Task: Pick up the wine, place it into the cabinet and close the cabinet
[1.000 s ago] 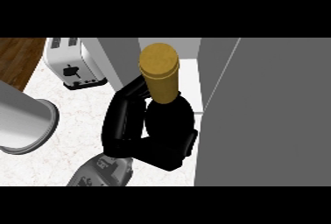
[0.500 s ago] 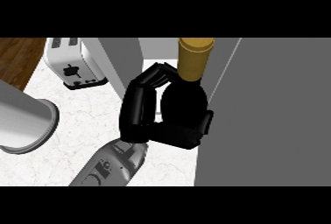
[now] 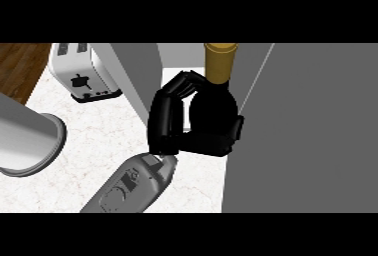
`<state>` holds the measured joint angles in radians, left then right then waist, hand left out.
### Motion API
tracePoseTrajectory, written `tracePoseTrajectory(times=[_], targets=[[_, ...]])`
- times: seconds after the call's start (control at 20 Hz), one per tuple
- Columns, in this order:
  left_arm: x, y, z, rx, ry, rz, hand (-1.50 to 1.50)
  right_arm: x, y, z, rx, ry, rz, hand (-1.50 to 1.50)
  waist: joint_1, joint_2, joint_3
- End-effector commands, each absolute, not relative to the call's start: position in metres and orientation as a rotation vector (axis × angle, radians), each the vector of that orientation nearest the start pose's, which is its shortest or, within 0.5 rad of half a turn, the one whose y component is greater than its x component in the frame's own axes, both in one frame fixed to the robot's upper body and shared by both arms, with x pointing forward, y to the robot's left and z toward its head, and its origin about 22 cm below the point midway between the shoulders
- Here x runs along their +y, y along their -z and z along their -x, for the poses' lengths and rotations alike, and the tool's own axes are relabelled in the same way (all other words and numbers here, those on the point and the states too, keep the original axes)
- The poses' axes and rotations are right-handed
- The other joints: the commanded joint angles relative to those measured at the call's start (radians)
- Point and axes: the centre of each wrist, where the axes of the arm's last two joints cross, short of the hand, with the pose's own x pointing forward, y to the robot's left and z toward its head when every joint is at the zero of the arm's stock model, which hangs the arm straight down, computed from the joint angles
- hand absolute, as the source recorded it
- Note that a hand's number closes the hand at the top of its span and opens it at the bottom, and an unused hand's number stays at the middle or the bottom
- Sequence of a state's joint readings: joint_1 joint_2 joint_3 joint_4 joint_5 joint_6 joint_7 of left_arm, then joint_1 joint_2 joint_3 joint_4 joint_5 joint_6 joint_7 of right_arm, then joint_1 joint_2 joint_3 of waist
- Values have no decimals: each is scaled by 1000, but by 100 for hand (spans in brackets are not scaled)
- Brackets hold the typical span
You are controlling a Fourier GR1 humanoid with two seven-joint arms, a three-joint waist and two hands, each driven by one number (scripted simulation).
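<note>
I see my left hand [image 3: 193, 134] curled around the wine [image 3: 215, 100] — fingers [image 3: 171, 105] wrapped over the dark body on its left side, thumb on the near side, the gold neck standing up past the fingertips. The bottle is upright in my hold, just beside the grey cabinet [image 3: 310, 125] door at the hand's right. Left of the hand, well apart, a toaster [image 3: 83, 72] sits on the pale worktop [image 3: 81, 150] — nearer me on that side, a grey cylinder [image 3: 26, 140]. My right hand is out of sight
</note>
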<state>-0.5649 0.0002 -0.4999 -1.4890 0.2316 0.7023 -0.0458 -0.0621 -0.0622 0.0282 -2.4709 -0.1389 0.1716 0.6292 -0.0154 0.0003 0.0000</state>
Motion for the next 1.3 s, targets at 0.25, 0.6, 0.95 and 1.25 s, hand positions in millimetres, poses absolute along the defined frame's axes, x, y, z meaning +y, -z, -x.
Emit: tracePoseTrajectory(times=[0.25,0.6,0.95,1.25], targets=[[51,-84,-302,-1881,-110,174,150,-217,-218,-126,-1927,-251,-246,-150,4,-1,-1],[61,-51,-320,-1912,-41,26,150,-229,-208,-137,-1952,-260,-225,-150,1,0,0],[71,-32,-323,-1935,-94,-1,150,-239,-206,-141,-1936,-280,-225,-150,0,1,0],[84,-28,-337,-1927,-109,-2,150,-235,-207,-147,-1922,-265,-203,-150,7,0,0]])
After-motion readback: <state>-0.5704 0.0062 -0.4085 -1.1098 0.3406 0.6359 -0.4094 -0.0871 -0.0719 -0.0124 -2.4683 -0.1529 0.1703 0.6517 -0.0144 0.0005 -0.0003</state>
